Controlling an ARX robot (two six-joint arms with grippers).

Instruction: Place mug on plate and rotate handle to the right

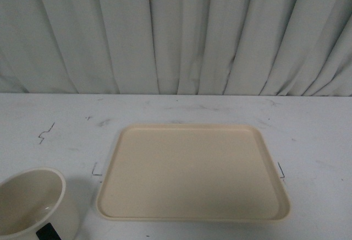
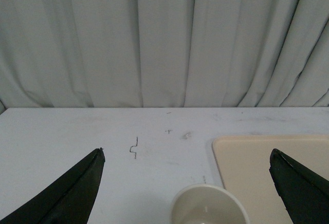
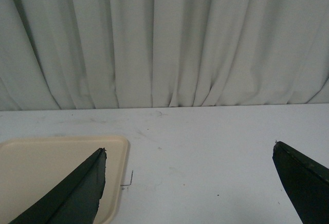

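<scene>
The cream-white mug (image 1: 33,201) stands on the table at the near left, beside the plate and off it. A black patch (image 1: 48,232) shows low on its near side; I cannot tell whether it is the handle or the print. The beige plate (image 1: 192,171) lies empty in the middle of the table. In the left wrist view the mug (image 2: 208,206) sits below and between the wide-spread fingers of my open left gripper (image 2: 187,154), with the plate (image 2: 252,167) next to it. My right gripper (image 3: 189,149) is open over bare table beside the plate's corner (image 3: 51,167). Neither gripper shows in the front view.
A white table (image 1: 308,135) with scuffs and small black pen marks (image 1: 46,132) runs back to a pale pleated curtain (image 1: 176,31). Corner marks (image 1: 281,170) are drawn on the table beside the plate.
</scene>
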